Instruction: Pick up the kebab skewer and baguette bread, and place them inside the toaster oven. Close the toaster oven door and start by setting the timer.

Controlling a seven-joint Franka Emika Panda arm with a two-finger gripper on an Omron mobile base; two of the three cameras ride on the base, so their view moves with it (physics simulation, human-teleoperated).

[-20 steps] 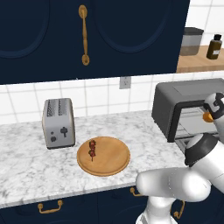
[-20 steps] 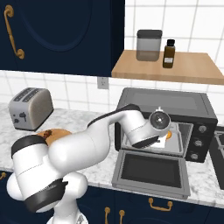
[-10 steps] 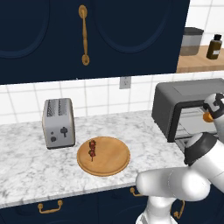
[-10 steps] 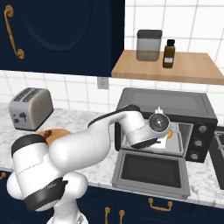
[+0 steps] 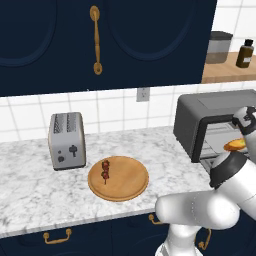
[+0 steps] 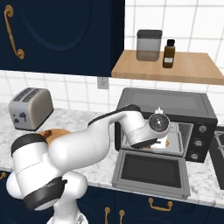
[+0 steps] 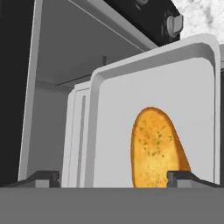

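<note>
The baguette bread [image 7: 156, 148] lies flat on a pale tray [image 7: 192, 87] inside the toaster oven [image 6: 164, 105]. My gripper [image 7: 113, 178] is open over the tray, with the bread between the spread tips, closer to the right one. From the base, the hand [image 6: 157, 124] sits in the oven mouth above the toaster oven door [image 6: 152, 173], which hangs open and flat. A bit of the bread [image 5: 235, 145] shows within the oven [image 5: 212, 117]. The kebab skewer [image 5: 105, 171] rests on a round wooden board [image 5: 125, 182] on the counter.
A silver two-slot toaster [image 5: 67, 140] stands left of the board on the marble counter [image 5: 30, 185]. The oven's knobs [image 6: 202, 129] are on its right front. A shelf above holds a canister [image 6: 149, 44] and a dark bottle [image 6: 169, 53].
The hand has sunk slightly inside the oven mouth. The skewer, board and toaster have not moved.
</note>
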